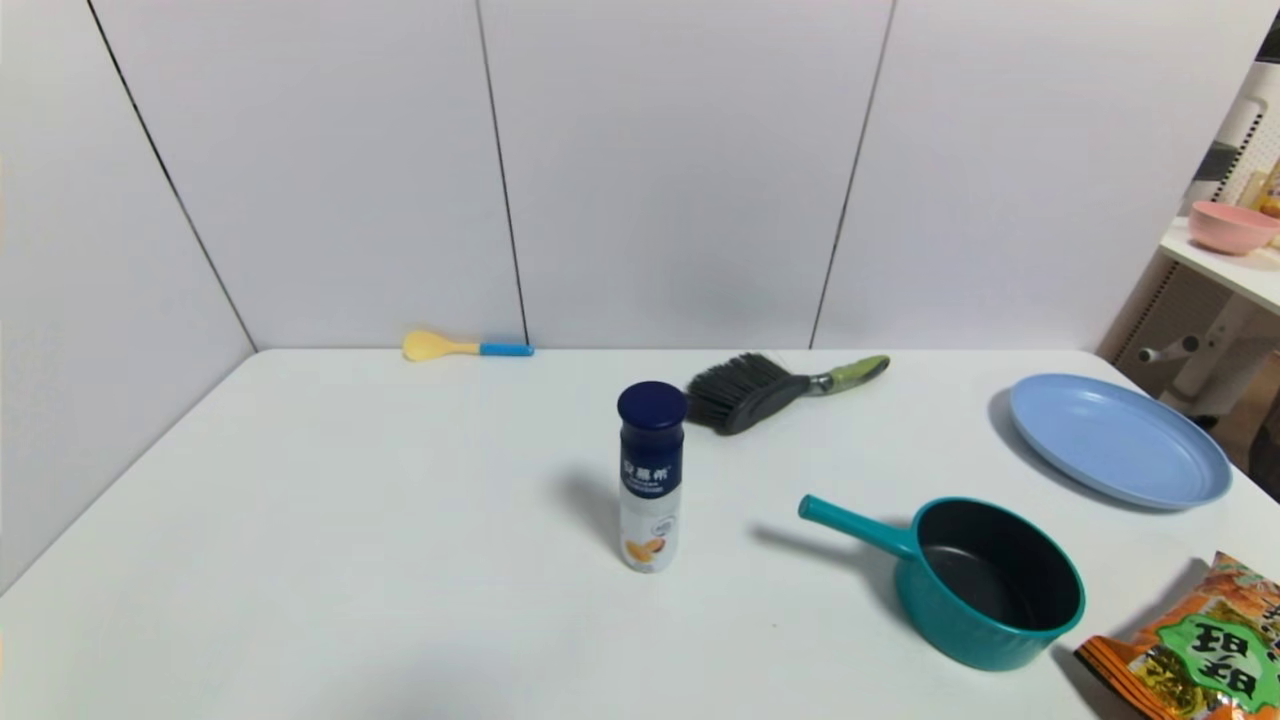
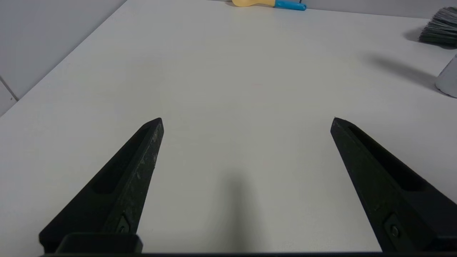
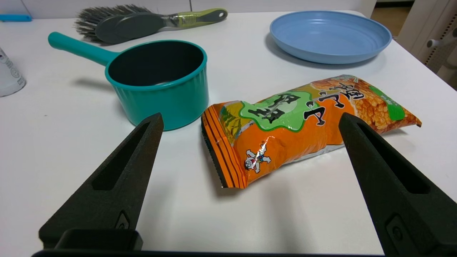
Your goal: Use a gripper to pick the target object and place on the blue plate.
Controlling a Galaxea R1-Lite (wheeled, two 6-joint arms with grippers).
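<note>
The target object, a small teal saucepan (image 1: pixel 985 585) (image 3: pixel 160 82) with a black inside, stands upright at the table's front right, its straight handle pointing left. The blue plate (image 1: pixel 1115 438) (image 3: pixel 330 35) lies behind it near the right edge, with nothing on it. Neither gripper shows in the head view. My right gripper (image 3: pixel 250 119) hovers open over the table's front right, short of the saucepan and with nothing between its fingers. My left gripper (image 2: pixel 248 119) is open over bare table on the left side.
An orange snack bag (image 1: pixel 1205 650) (image 3: pixel 303 117) lies just right of the saucepan. A navy-capped white bottle (image 1: pixel 650 478) stands mid-table, a black-bristled brush (image 1: pixel 765 388) behind it, and a yellow spoon (image 1: pixel 465 347) by the back wall. A pink bowl (image 1: pixel 1230 227) sits on a side shelf.
</note>
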